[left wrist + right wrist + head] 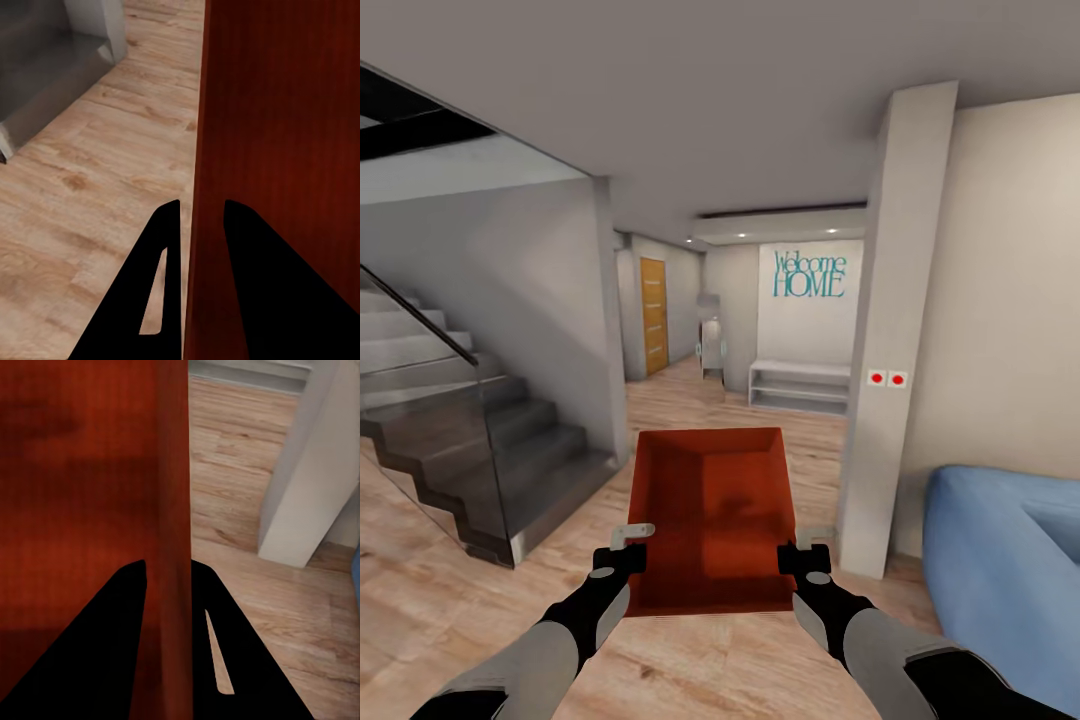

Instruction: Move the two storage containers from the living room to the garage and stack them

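Currently in transit, one storage container [710, 520] carried level ahead of the trunk. Left gripper [628, 553] pinches the container's left wall; right gripper [802, 555] pinches its right wall, one finger inside and one outside each rim. Two-sided grip likely chosen to keep the open bin from tipping. Beyond the container: staircase [470, 440] to its left, pillar [885, 330] to its right. Farther off, orange door [653, 315], probably the garage entry. Wall lettering [810, 275] reads "Welcome HOME".

- We see a matt orange-red plastic bin [710, 510], faintly ribbed inside.
- Under our grippers, the floor [420, 590] is pale wood plank.
- The stair's glass panel [430, 420] is glossy.
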